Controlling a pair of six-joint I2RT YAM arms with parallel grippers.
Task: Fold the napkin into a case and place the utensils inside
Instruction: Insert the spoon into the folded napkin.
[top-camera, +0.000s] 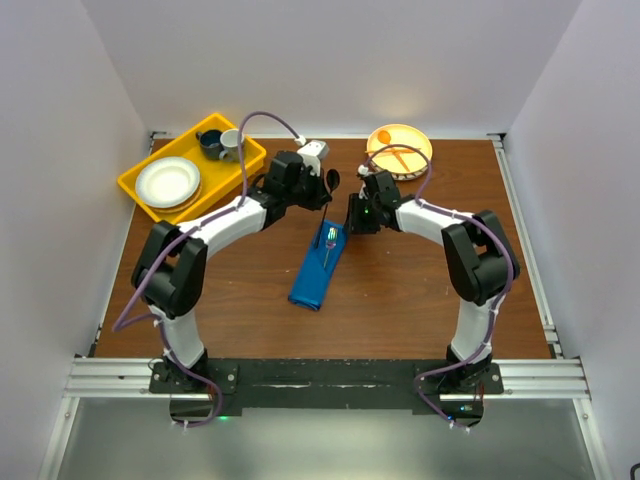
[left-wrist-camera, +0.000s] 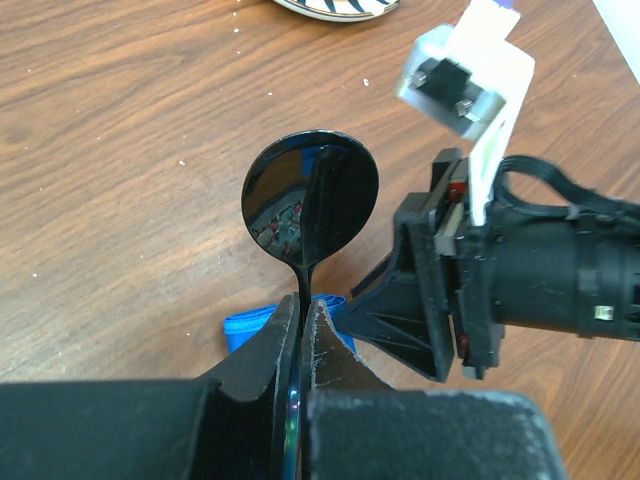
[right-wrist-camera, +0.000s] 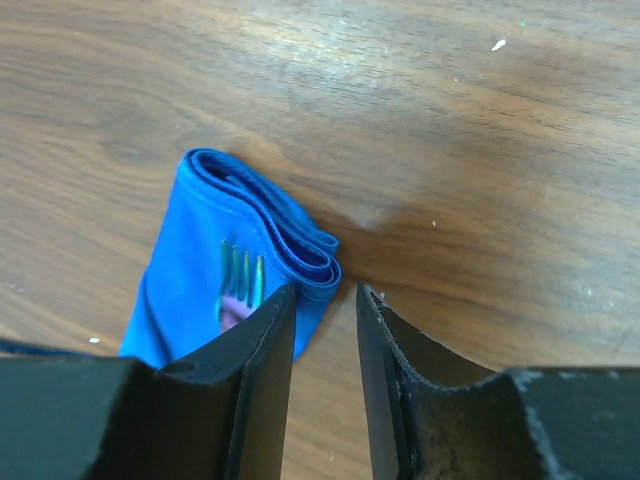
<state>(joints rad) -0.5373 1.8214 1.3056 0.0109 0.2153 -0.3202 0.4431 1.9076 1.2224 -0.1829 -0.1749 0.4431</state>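
My left gripper (left-wrist-camera: 303, 310) pinches the dark shiny metal spoon (left-wrist-camera: 310, 195); my right gripper (right-wrist-camera: 325, 295) stands part-open at the bright blue cloth case (right-wrist-camera: 215, 270).

The brown wooden table (top-camera: 420, 290) carries a yellow plastic tray (top-camera: 215, 172) at its far left and a round orange plate (top-camera: 427, 150) far right of middle. The case, a long narrow pouch, lies slanted mid-table between my arms. My left fingers are closed tight on the spoon's thin handle, its round bowl above the wood. My right fingers stand apart with the case's edge between them, one fingertip overlapping the case's folded corner. The iridescent green-purple metal fork (right-wrist-camera: 240, 275) shows its tines on the cloth.
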